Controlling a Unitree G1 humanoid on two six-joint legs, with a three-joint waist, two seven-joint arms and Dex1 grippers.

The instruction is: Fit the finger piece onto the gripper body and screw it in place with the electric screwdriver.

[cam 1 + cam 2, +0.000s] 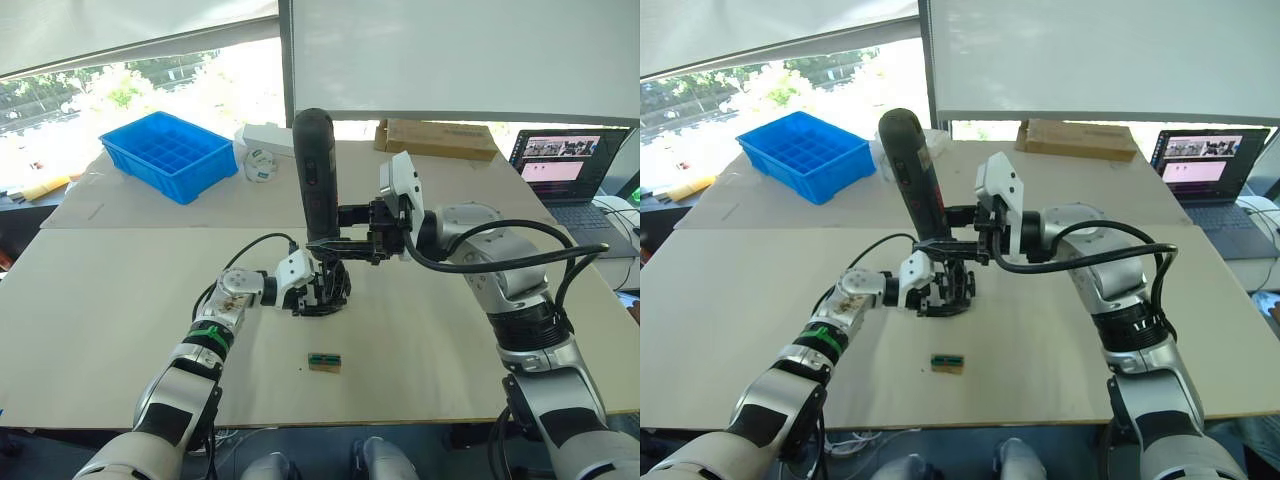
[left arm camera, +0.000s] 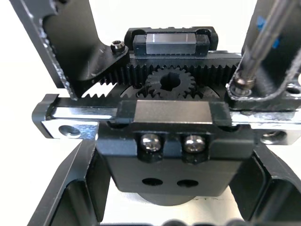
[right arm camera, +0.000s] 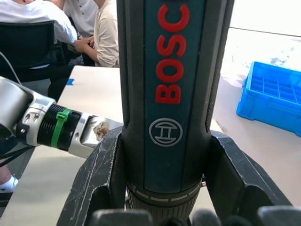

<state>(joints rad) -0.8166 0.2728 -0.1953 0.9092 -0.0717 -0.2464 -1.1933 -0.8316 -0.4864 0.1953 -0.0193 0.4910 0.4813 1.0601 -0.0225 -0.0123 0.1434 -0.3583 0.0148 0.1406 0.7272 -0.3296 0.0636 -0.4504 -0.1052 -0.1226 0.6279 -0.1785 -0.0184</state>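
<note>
Both jaws clamped: right gripper [image 1: 335, 243] on electric screwdriver [image 1: 317, 170], left gripper [image 1: 330, 290] on gripper body [image 2: 171, 141]; table [image 1: 100, 300] mid-area, edges far.

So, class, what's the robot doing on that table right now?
Its right tool holds the screwdriver upright, bit down on the gripper body. The left tool grips that body on the table. In the left wrist view the bit sits on a screw at the body's edge. A small brown-and-green block lies nearby.
</note>
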